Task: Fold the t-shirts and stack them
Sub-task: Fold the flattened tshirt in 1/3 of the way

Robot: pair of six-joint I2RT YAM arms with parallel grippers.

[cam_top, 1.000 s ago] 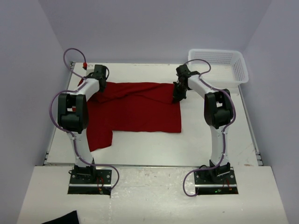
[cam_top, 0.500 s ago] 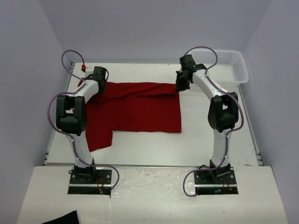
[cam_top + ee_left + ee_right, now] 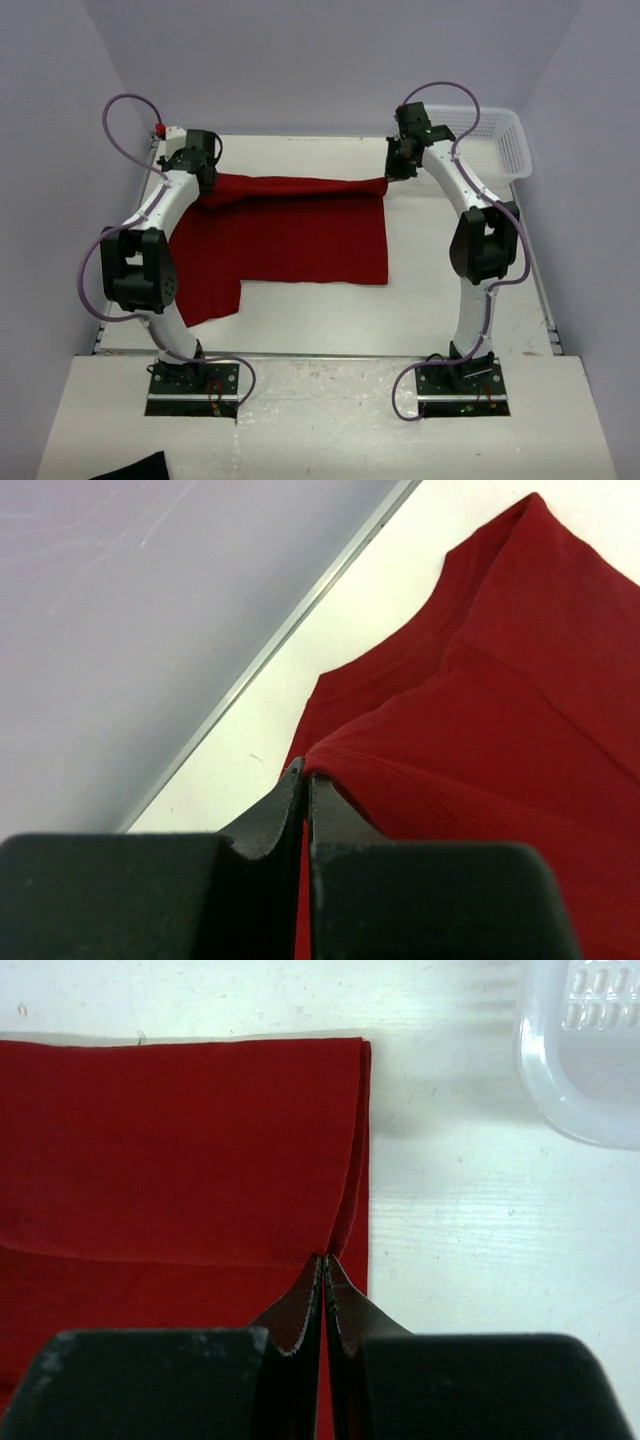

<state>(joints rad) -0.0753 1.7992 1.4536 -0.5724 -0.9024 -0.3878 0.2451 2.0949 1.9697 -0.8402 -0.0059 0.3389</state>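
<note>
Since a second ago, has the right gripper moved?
Yes. The right gripper, pinching the t-shirt, went toward the far table edge, closer to the white basket.

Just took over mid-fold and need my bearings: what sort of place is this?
Probably a lab test cell, not a home: plain pale walls box in a white table, two arms are bolted at its near edge, and a red t-shirt and a white basket lie on it.

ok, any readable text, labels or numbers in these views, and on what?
None readable in any view.
red t-shirt: plain, no print or tag showing.
white basket: no label visible.
arm bases: any marking is too small to read.
</note>
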